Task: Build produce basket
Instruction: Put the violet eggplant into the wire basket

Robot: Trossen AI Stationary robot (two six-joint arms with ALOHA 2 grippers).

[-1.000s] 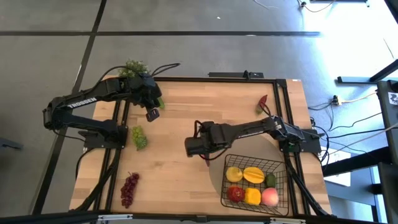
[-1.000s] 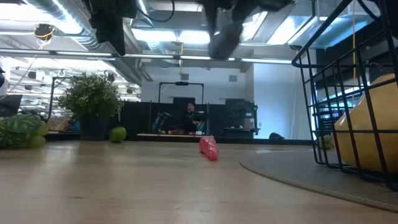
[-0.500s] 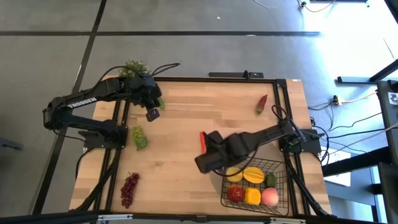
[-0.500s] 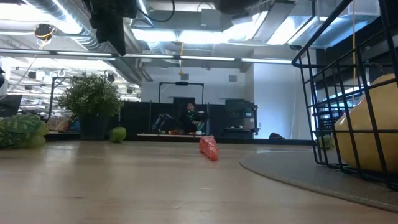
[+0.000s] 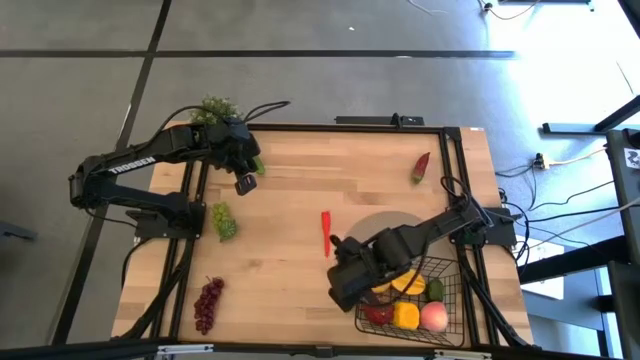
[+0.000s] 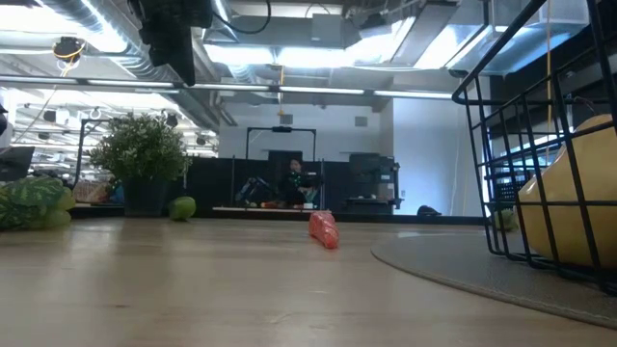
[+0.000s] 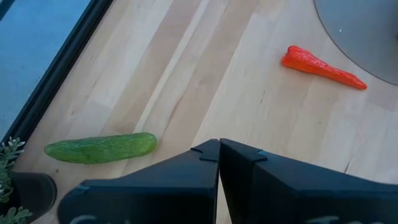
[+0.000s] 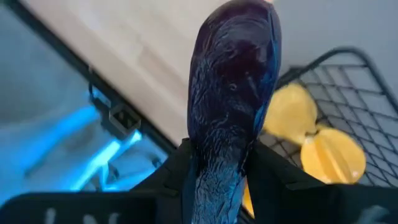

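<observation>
Right wrist view: right gripper pinches an eggplant above the basket (left jaws closed together, far off); it might slip out and miss.

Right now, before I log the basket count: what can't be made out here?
High view: the right arm covers the basket's left side; produce beneath hidden.
High view: right end effector's dark purple item hidden under that arm.
Low view: basket cut off by the right edge.
</observation>
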